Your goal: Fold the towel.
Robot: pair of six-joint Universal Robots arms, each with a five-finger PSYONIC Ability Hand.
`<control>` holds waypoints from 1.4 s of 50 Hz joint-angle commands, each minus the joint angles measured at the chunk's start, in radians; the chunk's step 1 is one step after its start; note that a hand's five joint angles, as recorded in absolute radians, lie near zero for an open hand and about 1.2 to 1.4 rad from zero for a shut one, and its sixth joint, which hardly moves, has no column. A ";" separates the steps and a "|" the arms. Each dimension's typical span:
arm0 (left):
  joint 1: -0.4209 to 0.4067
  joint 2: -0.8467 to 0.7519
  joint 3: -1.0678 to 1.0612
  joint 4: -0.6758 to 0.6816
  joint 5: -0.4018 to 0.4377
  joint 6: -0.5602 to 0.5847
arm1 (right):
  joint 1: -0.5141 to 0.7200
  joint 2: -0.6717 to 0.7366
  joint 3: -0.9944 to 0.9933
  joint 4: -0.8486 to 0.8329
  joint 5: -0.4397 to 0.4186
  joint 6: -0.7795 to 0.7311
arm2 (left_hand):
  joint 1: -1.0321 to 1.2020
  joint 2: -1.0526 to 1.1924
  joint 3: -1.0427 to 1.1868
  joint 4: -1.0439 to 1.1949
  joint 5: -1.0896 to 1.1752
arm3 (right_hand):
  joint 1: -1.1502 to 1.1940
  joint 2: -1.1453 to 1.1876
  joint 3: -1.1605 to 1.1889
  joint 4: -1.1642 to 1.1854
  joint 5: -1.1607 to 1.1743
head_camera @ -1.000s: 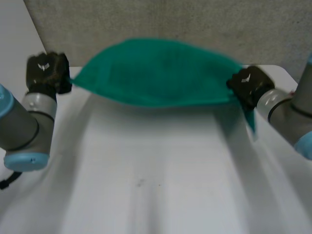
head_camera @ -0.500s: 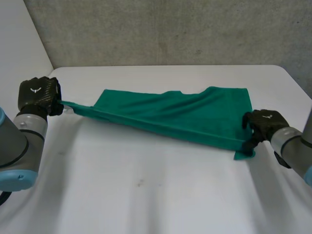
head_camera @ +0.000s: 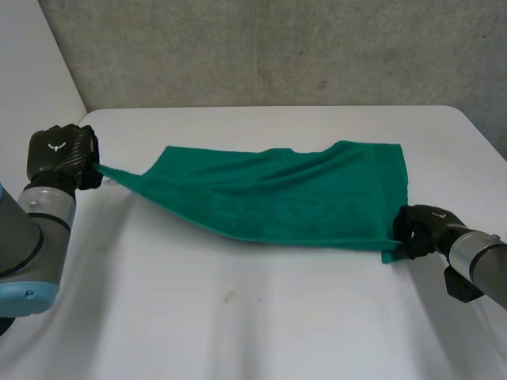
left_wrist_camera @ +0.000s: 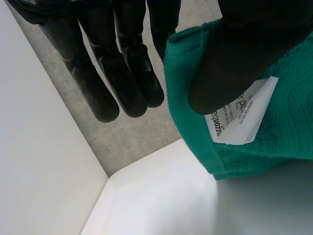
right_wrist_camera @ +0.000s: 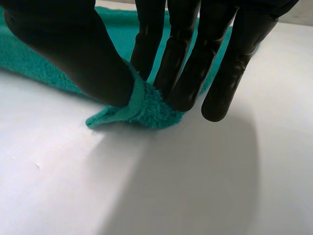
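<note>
Robot hands, two. The left robot hand (head_camera: 59, 154) pinches one corner of the towel (head_camera: 293, 198); in the left wrist view its thumb (left_wrist_camera: 234, 54) presses on the green cloth (left_wrist_camera: 288, 127) just beside a white printed label (left_wrist_camera: 242, 110), with the straight fingers (left_wrist_camera: 122, 73) alongside. That corner is drawn out to a point and raised off the surface (head_camera: 238, 317).

The right robot hand (head_camera: 418, 228) grips the near right corner, low at the surface. In the right wrist view its thumb and fingers (right_wrist_camera: 181, 63) close on a bunched fold of cloth (right_wrist_camera: 146, 105).

Towel, one: green, spread across the middle of the white surface between the two hands, lightly creased, its far edge lying flat.

Label, one. Surface, one.
</note>
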 commanded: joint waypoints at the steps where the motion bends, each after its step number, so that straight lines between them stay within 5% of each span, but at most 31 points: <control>1: 0.012 0.071 0.001 -0.105 0.000 0.000 | -0.003 -0.117 -0.014 0.008 -0.044 -0.028 | 0.248 0.198 0.202 0.200 0.273 | 0.414 0.223 0.224 0.217 0.245; 6: 0.032 0.162 -0.010 -0.238 0.003 0.004 | -0.012 -0.264 -0.024 0.038 -0.055 -0.160 | 0.248 0.198 0.202 0.200 0.273 | 0.414 0.223 0.224 0.217 0.245; 11: 0.086 0.275 -0.056 -0.406 0.031 0.012 | -0.049 -0.428 -0.010 0.214 -0.047 -0.530 | 0.248 0.198 0.202 0.200 0.273 | 0.414 0.223 0.224 0.217 0.245; 20: 0.115 0.430 -0.222 -0.594 0.195 0.113 | -0.052 -0.441 0.062 0.521 0.010 -1.057 | 0.248 0.198 0.202 0.200 0.273 | 0.414 0.223 0.224 0.217 0.245; 33: 0.086 0.183 -0.104 -0.472 0.176 0.136 | 0.019 -0.124 -0.141 0.236 0.114 -1.010 | 0.248 0.198 0.202 0.200 0.273 | 0.414 0.223 0.224 0.217 0.245; 39: 0.026 -0.011 0.081 -0.429 0.109 0.018 | 0.089 0.016 -0.297 0.123 0.166 -1.001 | 0.248 0.198 0.202 0.200 0.273 | 0.414 0.223 0.224 0.217 0.245; 47: -0.024 -0.244 0.345 -0.421 0.008 -0.022 | 0.108 0.213 -0.501 0.015 0.177 -0.999 | 0.248 0.198 0.202 0.200 0.273 | 0.414 0.223 0.224 0.217 0.245; 61: -0.078 -0.518 0.622 -0.400 -0.054 -0.023 | 0.138 0.510 -0.826 -0.127 0.166 -0.998 | 0.248 0.198 0.202 0.200 0.273 | 0.414 0.223 0.224 0.217 0.245; 65: -0.089 -0.536 0.622 -0.306 -0.054 -0.020 | 0.143 0.564 -0.878 -0.166 0.171 -0.996 | 0.248 0.198 0.202 0.200 0.273 | -0.317 -0.509 -0.508 -0.514 -0.486; 67: -0.107 -0.535 0.613 -0.260 -0.046 -0.017 | 0.149 0.579 -0.898 -0.186 0.177 -0.996 | -0.512 -0.562 -0.558 -0.561 -0.487 | -0.807 -0.999 -0.998 -1.005 -0.977; 70: -0.138 -0.527 0.601 -0.239 -0.049 -0.003 | 0.154 0.584 -0.900 -0.199 0.177 -0.990 | -0.957 -1.008 -1.004 -1.006 -0.933 | -0.807 -0.999 -0.998 -1.005 -0.977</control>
